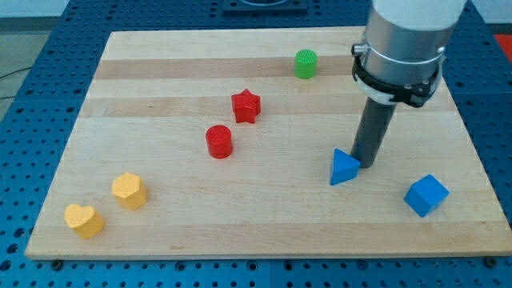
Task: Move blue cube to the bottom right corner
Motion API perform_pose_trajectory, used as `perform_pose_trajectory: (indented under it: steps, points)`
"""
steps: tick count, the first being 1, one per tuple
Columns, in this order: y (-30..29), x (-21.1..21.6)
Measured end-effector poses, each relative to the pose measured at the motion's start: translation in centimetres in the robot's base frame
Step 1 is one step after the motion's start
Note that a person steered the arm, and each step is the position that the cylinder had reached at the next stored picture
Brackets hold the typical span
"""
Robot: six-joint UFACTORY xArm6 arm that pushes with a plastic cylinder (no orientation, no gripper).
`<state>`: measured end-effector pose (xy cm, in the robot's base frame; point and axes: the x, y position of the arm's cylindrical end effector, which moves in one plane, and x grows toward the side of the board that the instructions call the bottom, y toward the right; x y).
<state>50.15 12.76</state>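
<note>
The blue cube (426,195) lies near the board's right edge, toward the view's bottom right. My tip (368,165) is down on the board to the cube's left, a short way off. The tip stands right against the upper right side of a blue triangular block (344,167). The dark rod rises from there to the grey arm at the view's top right.
A wooden board (160,96) lies on a blue perforated table. A green cylinder (305,63) is at the top. A red star (246,106) and a red cylinder (218,142) are in the middle. A yellow hexagon (129,190) and a yellow heart (84,221) are at the bottom left.
</note>
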Motion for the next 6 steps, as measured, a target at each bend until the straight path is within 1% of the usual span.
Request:
perform_pose_trajectory:
  steps: [1,2,3,4,5,6]
  points:
    - [-2.7,1.5]
    - [0.1,0.7]
    - [5.5,-0.2]
    - [6.3,4.4]
    - [7.1,5.3]
    - [4.6,0.9]
